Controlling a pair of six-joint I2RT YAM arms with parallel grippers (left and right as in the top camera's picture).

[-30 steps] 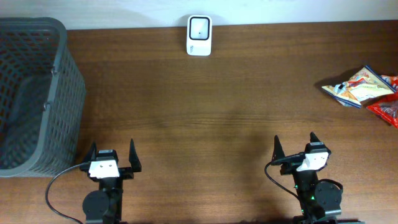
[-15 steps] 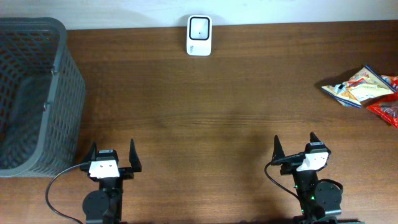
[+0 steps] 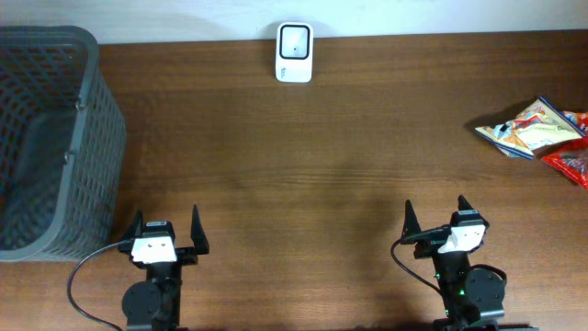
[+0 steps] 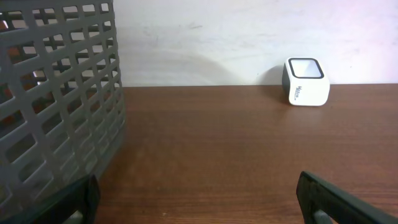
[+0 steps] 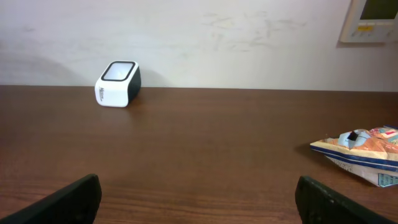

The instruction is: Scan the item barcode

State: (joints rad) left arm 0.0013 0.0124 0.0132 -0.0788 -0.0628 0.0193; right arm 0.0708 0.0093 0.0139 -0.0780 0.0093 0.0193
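basket (image 3: 96, 138) and snack packets (image 3: 535, 129) are cropped at opposite edges.

A: The table (image 3: 322, 165) looks like dark wood grain, smooth with a faint sheen. The basket (image 3: 87, 119) is matt grey plastic lattice.

B: The scanner (image 3: 294, 53) is smooth white plastic with a glossy dark window. The snack packets (image 3: 537, 129) are shiny, crinkled film.

The barcode scanner (image 3: 295, 52), a small white box with a dark square window on top, stands upright at the far edge of the worktop (image 3: 322, 165), about midway along it. The snack packet (image 3: 525, 129), crinkled, in orange, white and blue, lies flat near the worktop's right edge, with a red packet (image 3: 571, 164) against it.
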